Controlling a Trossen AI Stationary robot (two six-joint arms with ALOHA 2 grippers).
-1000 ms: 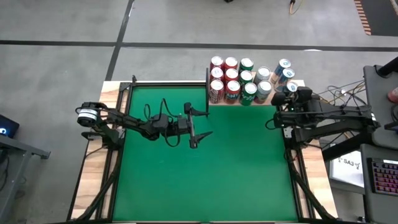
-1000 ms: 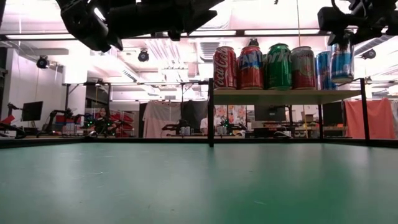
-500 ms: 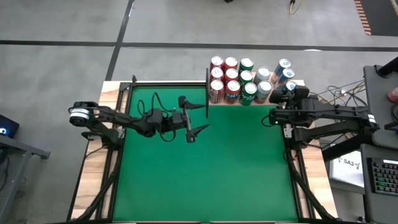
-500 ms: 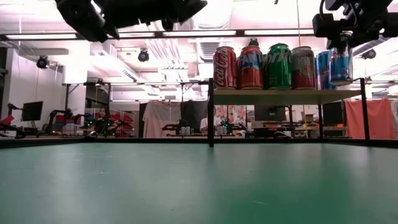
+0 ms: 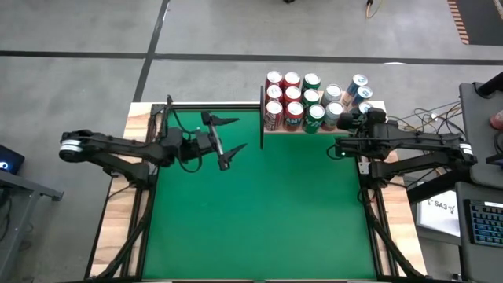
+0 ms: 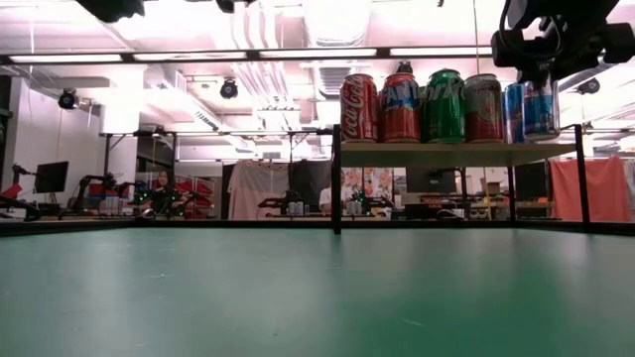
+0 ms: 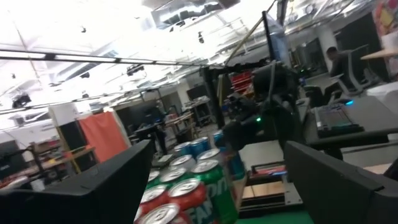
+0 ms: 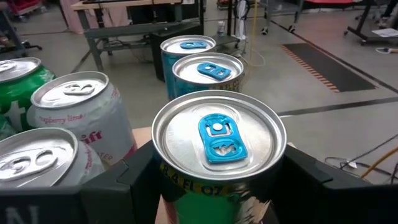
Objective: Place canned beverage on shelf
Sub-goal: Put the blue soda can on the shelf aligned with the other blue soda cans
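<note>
A blue-tabbed canned beverage (image 8: 217, 140) stands upright between the fingers of my right gripper (image 8: 217, 183), which is shut on it. It is at the right end of the shelf (image 6: 456, 154), a light-wood board on black posts at the table's far right. In the low view the can (image 6: 541, 107) shows beside the row of red, green, white and blue cans (image 6: 422, 104). My left gripper (image 5: 225, 140) hangs open and empty, high above the table's far left-middle. My right gripper pinches the can's side wall (image 8: 166, 186) just under the top rim, one finger on each opposite side. The fingers come nearly level from the table's right, slanting slightly down. The can stays upright; whether its bottom rests on the shelf, I cannot tell.
Several cans crowd the shelf: two blue ones (image 8: 208, 70) just beyond the held can, white ones (image 8: 78, 102) beside it, green and red farther left. A black post (image 6: 336, 178) marks the shelf's left end. The green tabletop (image 5: 259, 212) lies bare below.
My left gripper has risen and drawn back toward the table's left edge, staying open; it has left the low view's top. My right gripper has held the can almost in place, still upright.
</note>
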